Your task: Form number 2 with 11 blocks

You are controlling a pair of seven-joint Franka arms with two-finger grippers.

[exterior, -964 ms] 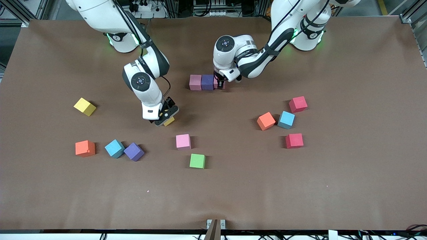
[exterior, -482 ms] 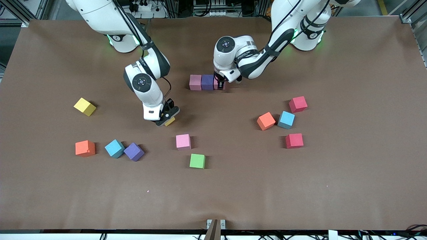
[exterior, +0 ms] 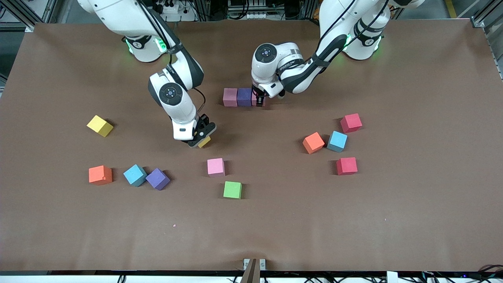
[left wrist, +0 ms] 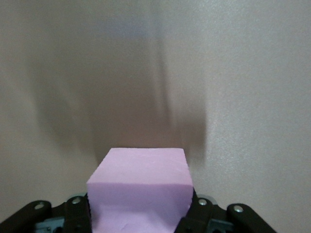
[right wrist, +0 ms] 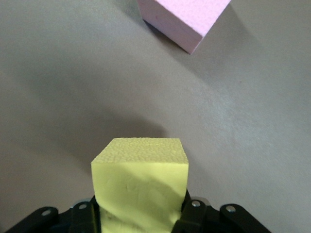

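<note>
Pinching a yellow block (exterior: pixel 204 142), the right gripper (exterior: pixel 201 138) has just closed on it, while the left gripper (exterior: pixel 259 99) still clamps a pink block (left wrist: pixel 140 189).

White arms (exterior: pixel 177 102) with dark joint bands – green-lit base rings, black cables, screwed black fingers (right wrist: pixel 82 216).

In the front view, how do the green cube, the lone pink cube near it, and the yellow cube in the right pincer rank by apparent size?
1. Green cube and pink cube: look alike, no ranking.
2. Yellow cube: shows smallest, but the right pincer hides most of it, so its size is unsure.
</note>
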